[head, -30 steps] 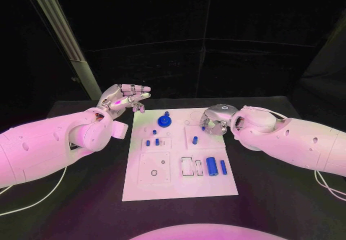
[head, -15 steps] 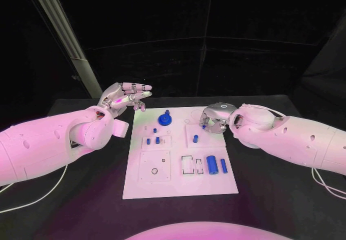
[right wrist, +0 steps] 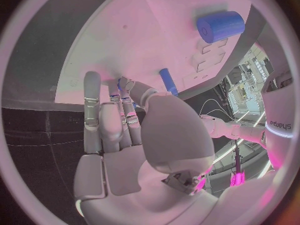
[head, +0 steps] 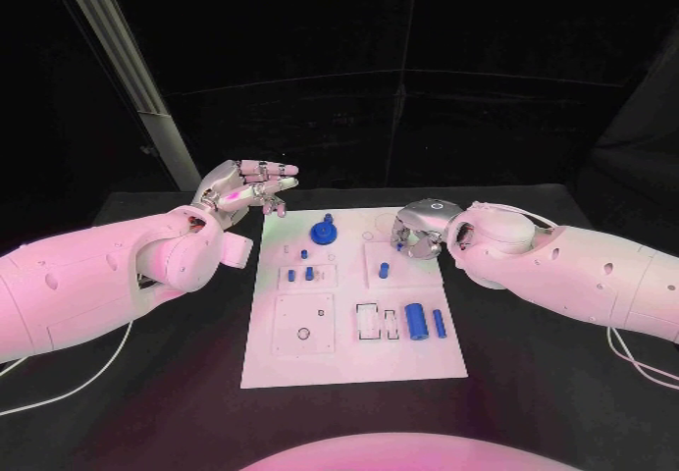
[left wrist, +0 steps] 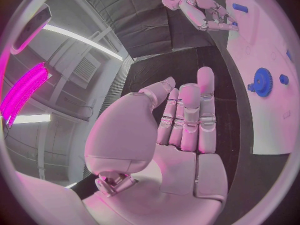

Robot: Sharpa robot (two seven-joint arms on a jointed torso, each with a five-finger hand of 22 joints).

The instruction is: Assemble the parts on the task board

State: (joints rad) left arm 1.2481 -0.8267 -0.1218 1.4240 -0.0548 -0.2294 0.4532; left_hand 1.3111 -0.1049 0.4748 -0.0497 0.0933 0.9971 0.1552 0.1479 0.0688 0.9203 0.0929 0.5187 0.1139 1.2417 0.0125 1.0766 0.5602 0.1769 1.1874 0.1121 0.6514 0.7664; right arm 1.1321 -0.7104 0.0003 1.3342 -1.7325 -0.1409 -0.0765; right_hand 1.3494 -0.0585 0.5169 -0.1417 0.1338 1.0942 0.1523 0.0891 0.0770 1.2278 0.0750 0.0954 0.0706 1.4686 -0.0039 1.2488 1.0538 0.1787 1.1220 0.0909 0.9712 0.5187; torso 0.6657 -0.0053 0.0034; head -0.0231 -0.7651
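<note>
Though little altered from a second ago, worth noting one small change. Nearest on the white board [head: 354, 353]: thick cylinder [head: 416, 322] and slim rod [head: 439, 324] lying side by side near the right edge, untouched. Further up, short peg [head: 382, 270] standing alone mid-board, with two tiny pegs [head: 291, 277] over to the left. Beyond that, right hand [head: 420, 231] hanging over the far right part of the board, fingers curled in, apparently pinching a small blue piece [right wrist: 119, 83] at the fingertips. Has closed slightly since a second ago, otherwise staying in place with that piece. Probably lining up over a socket there, so insertion not yet made. Blue gear [head: 324, 234] at the far middle, unmoved. Farthest back, left hand [head: 248, 191] raised off the board's far left corner, fingers loosely apart, holding nothing, same as before.
</note>
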